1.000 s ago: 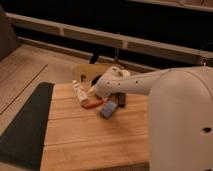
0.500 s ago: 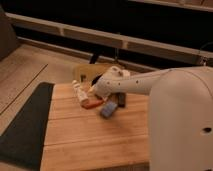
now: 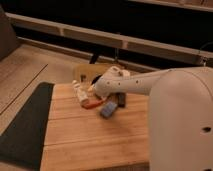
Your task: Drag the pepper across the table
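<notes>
The pepper (image 3: 92, 104) is a small slim red-orange piece lying on the light wooden table (image 3: 90, 140), near its far edge. My gripper (image 3: 80, 94) reaches down from the white arm (image 3: 135, 85) and sits well above the pepper's right end, not touching it. A blue-grey rectangular block (image 3: 108, 109) lies just right of the pepper. A black rectangular object (image 3: 121, 99) lies behind the block, partly under the arm.
A dark grey mat (image 3: 25, 125) lies along the table's left side. A tan object (image 3: 87, 73) sits at the table's far edge behind the gripper. My white body (image 3: 182, 125) fills the right side.
</notes>
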Robot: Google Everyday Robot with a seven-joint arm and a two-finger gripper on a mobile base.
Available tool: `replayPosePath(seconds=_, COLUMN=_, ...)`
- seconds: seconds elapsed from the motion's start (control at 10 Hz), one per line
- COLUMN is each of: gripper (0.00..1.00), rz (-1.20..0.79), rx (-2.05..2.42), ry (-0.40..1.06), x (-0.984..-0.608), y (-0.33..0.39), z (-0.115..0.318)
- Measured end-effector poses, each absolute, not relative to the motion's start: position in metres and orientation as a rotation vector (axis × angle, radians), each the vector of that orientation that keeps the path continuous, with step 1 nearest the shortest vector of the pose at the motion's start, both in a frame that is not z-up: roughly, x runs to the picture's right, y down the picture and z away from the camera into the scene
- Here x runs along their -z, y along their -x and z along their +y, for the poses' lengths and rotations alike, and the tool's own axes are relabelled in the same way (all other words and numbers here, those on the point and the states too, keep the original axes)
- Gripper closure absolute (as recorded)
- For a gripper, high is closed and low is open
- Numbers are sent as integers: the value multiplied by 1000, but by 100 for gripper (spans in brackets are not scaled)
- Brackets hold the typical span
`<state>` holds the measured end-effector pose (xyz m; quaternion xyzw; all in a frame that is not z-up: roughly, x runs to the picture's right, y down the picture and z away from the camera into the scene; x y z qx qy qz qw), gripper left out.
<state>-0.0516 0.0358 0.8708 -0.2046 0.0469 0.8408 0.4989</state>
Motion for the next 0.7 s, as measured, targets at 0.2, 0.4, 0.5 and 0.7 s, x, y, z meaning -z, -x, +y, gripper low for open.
replayPosePath(seconds=0.2, gripper=35, rz=107, rx=-2042, ry=502, x=-873, y=54, z=35)
replayPosePath(seconds=0.4, gripper=35, rz=97, rx=-2085, ry=549, x=-883, y=65, z=36)
replayPosePath(seconds=0.5, gripper=35, rz=93, rx=-2082, ry=558, x=-883, y=69, z=36)
replayPosePath(seconds=0.7, gripper=35, rz=94, rx=-2083, ry=555, x=-883, y=67, z=35)
